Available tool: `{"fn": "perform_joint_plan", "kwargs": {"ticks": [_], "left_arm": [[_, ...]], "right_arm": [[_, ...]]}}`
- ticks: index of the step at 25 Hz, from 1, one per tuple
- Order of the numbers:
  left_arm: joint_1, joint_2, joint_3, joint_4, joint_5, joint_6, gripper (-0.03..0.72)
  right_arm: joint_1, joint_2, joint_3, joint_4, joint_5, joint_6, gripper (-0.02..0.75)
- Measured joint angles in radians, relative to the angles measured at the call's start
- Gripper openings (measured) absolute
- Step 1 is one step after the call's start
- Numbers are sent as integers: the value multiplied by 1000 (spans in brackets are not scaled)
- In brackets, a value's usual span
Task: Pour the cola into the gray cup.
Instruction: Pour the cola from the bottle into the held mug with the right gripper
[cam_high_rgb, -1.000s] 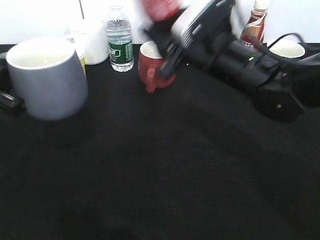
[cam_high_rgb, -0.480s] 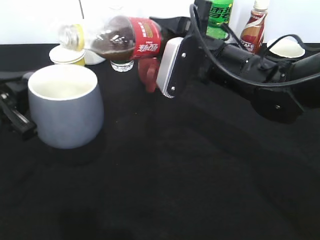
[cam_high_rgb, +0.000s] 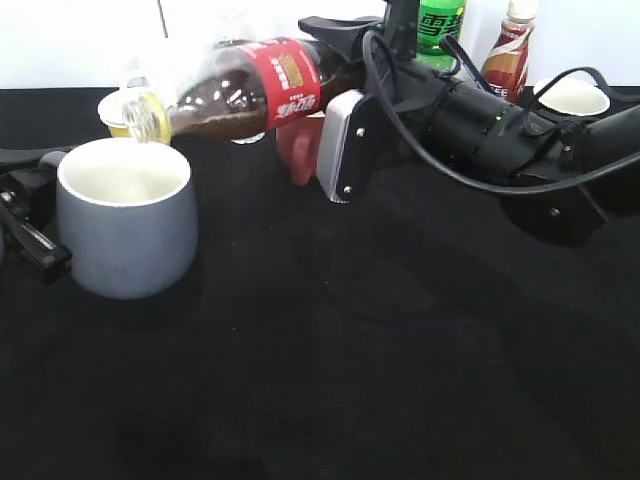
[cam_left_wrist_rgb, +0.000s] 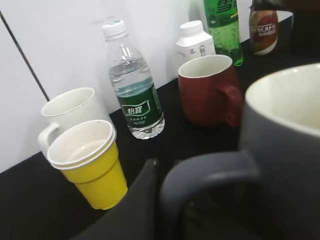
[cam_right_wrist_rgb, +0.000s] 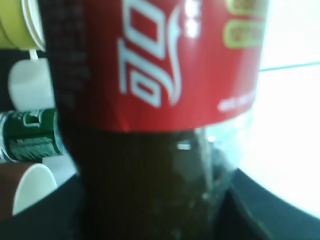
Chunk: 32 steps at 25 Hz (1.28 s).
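Pouring step, by the look of it: cola (cam_high_rgb: 250, 90) held near horizontal in the air, neck tipped slightly down and out to the far side of the right gripper (cam_high_rgb: 320, 85), mouth just above the far rim of the gray cup (cam_high_rgb: 127, 215). Dark liquid pooled along the lower side of the bottle toward the neck; no stream to be made out, and the cup's white inside reads as dry. Right jaws clamped on the bottle's lower body behind the red label, with the label and dark liquid filling the right wrist view. Next, probably a little more tilt, with the mouth kept over the cup's opening rather than its rim, and slowly, since a bottle this full could gush and splash over the edge. Gray cup held up off the table (cam_high_rgb: 350, 380), down and well out from the right jaws, with the left gripper (cam_high_rgb: 25, 215) right at its handle side; handle close in front of the left wrist camera, a dark finger beside it, those jaws closed on it. Right arm stretched in low from the right, wrist rolled so the bottle lies sideways. Beyond the cup: yellow paper cup (cam_left_wrist_rgb: 90, 170), water bottle (cam_left_wrist_rgb: 132, 95), red mug (cam_left_wrist_rgb: 207, 90).
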Motion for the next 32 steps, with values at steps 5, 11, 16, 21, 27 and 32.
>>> {"fn": "perform_joint_plan", "kwargs": {"ticks": [5, 11, 16, 21, 27, 32], "left_arm": [[0, 0, 0, 31, -11, 1, 41], [0, 0, 0, 33, -5, 2, 41], [0, 0, 0, 35, -2, 4, 41], [0, 0, 0, 35, -1, 4, 41], [0, 0, 0, 36, 1, 5, 41], [0, 0, 0, 36, 5, 7, 41]], "right_arm": [[0, 0, 0, 3, -1, -73, 384], [0, 0, 0, 7, -19, -108, 384], [0, -1, 0, 8, -37, -110, 384], [0, -1, 0, 9, -44, -112, 384], [0, -1, 0, 12, -46, -135, 384], [0, -1, 0, 12, -53, -145, 384]]}}
